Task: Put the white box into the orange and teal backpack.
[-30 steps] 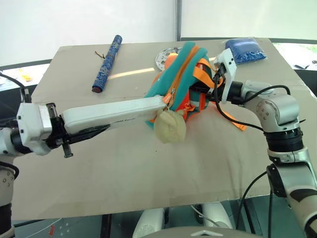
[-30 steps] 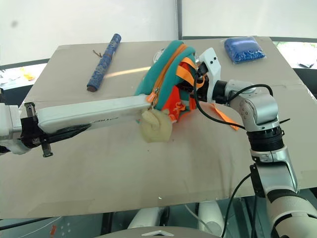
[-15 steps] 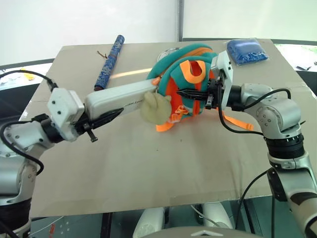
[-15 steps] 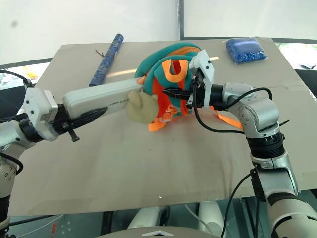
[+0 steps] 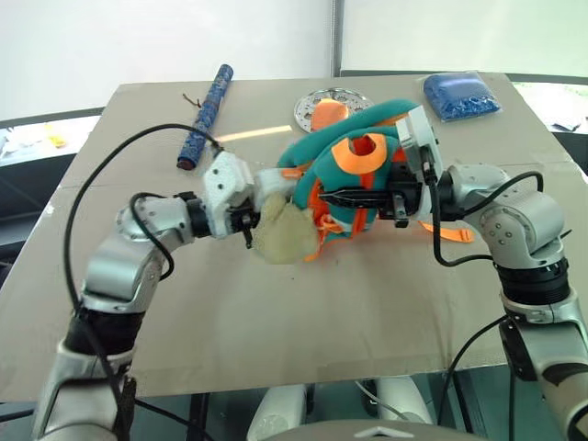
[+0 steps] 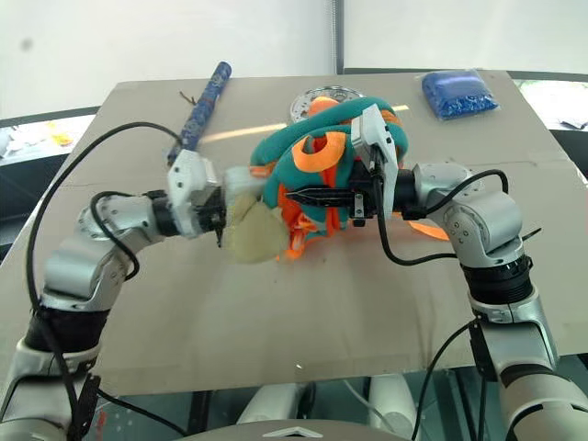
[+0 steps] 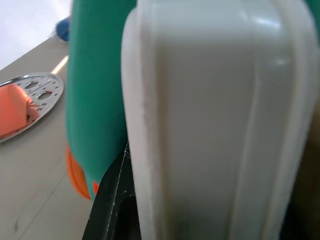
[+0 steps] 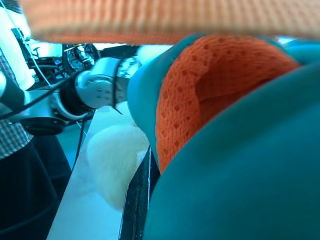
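The left gripper [image 5: 246, 219] clamps the white box [image 5: 274, 182], a flat smooth case with rounded edges; most of it is pushed into the backpack [image 5: 354, 175]. The right gripper [image 5: 338, 196], fingers pressed together, pinches the bag's teal and orange fabric mid-table. A beige plush toy [image 5: 281, 233] hangs below the box. Behind lie a metal plate [image 5: 323, 106], blue roll [image 5: 204, 116] and blue bag [image 5: 461, 95].
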Robot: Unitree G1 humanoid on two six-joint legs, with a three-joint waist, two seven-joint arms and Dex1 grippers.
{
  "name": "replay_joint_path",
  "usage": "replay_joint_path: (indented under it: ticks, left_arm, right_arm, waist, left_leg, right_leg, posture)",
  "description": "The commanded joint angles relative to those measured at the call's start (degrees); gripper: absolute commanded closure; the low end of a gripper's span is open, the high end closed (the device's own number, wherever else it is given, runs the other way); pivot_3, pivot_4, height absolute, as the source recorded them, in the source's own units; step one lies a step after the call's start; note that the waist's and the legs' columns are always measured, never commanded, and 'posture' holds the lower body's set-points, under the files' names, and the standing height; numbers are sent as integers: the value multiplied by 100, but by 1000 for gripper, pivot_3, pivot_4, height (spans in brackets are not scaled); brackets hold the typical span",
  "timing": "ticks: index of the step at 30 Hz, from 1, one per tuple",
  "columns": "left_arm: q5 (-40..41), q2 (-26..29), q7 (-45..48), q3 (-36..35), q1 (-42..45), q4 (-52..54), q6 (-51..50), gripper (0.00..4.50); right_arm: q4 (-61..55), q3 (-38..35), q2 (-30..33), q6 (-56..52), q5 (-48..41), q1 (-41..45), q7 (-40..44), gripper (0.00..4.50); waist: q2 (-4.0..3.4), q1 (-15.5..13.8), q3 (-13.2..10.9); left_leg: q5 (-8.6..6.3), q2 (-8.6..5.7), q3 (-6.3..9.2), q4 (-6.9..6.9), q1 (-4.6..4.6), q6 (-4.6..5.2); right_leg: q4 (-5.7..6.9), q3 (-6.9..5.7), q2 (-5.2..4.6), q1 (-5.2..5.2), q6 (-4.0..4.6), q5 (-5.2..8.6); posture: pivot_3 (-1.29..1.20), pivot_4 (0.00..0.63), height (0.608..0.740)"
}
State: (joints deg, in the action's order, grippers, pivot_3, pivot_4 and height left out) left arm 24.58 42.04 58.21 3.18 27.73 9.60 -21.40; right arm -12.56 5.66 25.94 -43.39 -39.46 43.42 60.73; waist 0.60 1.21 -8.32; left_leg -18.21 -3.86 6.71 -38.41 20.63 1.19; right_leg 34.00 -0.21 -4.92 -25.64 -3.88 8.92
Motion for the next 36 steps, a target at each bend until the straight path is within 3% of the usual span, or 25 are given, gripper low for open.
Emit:
replay_joint_path:
  ticks: [1, 8, 11, 16, 20, 24, 26, 31, 33, 36]
  left_arm:
    - [-458, -387, 59, 757, 330, -394, -122, 3426]
    - [-1453, -1918, -541, 1588, 1355, -1786, -129, 3426]
    - [-1318, -1949, -348, 1484, 1290, -1689, -547, 2108]
    - [-146, -1512, -405, -92, 733, -494, -1347, 46]
    - [1141, -525, -126, -1321, 217, 152, -2835, 16]
    - [2508, 116, -206, -2422, 106, 63, -4230, 16]
    - [2990, 237, -358, -2861, 50, -14, -4694, 16]
    - [3457, 275, -766, -3182, -370, 505, -5001, 16]
    - [4203, 187, -1121, -3769, -512, 542, -5310, 16]
    - [4583, 100, -1740, -4038, -508, 628, -5278, 16]
  right_arm:
    - [-306, -246, -16, 121, -210, 45, -51, 4481]
    - [-740, -329, -49, 35, -335, -274, -439, 4481]
    - [-823, -308, -63, 38, -232, -354, -713, 4500]
    - [-587, -312, -150, 183, 129, -347, -1253, 4500]
    - [-312, -285, -212, 323, 418, -265, -1500, 4500]
    - [65, -232, -298, 455, 710, -89, -1710, 4500]
    - [256, -192, -362, 518, 842, 16, -1787, 4500]
    - [606, -102, -571, 676, 1133, 204, -1946, 4500]
    - [587, -63, -634, 659, 1155, 219, -1957, 4500]
    - [562, -56, -662, 642, 1153, 220, -1911, 4500]
  waist:
    - [1, -16, 1]
    - [3, -139, 6]
    - [1, -106, 8]
    - [1, 20, 9]
    - [2, 196, 8]
    - [2, 203, 7]
    - [3, 184, 8]
    - [4, 116, 8]
    - [4, 119, 8]
    - [4, 113, 8]
  left_leg:
    - [0, -1, 1, -1, 0, 0]
    - [0, -18, 4, -28, 14, 1]
    - [0, -16, 2, -29, 10, 1]
    - [0, 0, 11, -29, 3, 1]
    - [0, 6, 9, -21, 3, 0]
    - [0, 4, 14, -15, -1, 0]
    - [0, 1, 19, -20, -3, 0]
    - [0, 0, 21, -20, -2, 0]
    - [0, 2, 21, -19, -2, 0]
    - [0, 4, 25, -18, -3, -1]
  right_leg:
    - [1, 0, 0, 0, 0, 0]
    - [-1, -15, -7, 13, -4, -2]
    - [3, -14, -8, 13, -5, -3]
    - [14, -5, -7, 10, -5, -3]
    - [53, 8, -2, -10, -5, -2]
    - [58, 9, -2, -11, -5, -2]
    - [60, 7, -2, -7, -5, -2]
    - [56, 5, -4, -6, -5, -2]
    - [54, 6, -5, -7, -4, -2]
    - [54, 4, -5, -8, -4, -1]
  posture:
    - [0, 150, 733]
    - [0, 150, 733]
    - [0, 150, 733]
    - [0, 150, 733]
    - [0, 150, 733]
    - [0, 150, 733]
    - [0, 150, 733]
    - [0, 150, 733]
    - [0, 150, 733]
    - [0, 150, 733]
